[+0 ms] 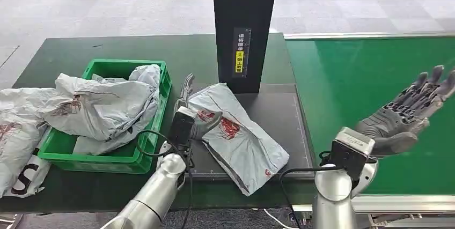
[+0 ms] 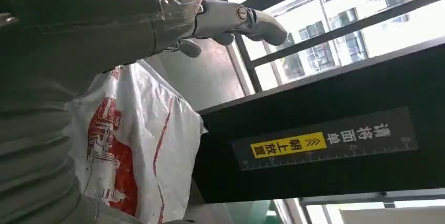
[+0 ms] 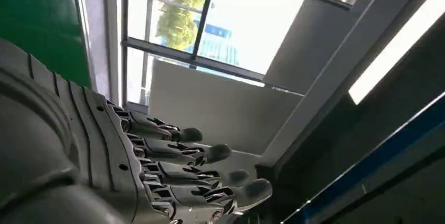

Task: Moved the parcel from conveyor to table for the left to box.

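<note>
Crinkled glossy plastic parcel (image 1: 236, 135); green plastic crate (image 1: 134, 156); matt green conveyor (image 1: 365, 79).

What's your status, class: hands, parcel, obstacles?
Left hand beside parcel, open. Right hand open above conveyor. Parcel flat on table. Black scanner post beside it; green box already piled.

One green crate (image 1: 64, 154), one black scanner tower (image 1: 244, 30), and one grey parcel bag (image 1: 239, 138) alone on the mat. Several more bags (image 1: 99, 105) are heaped; their number is unclear.
</note>
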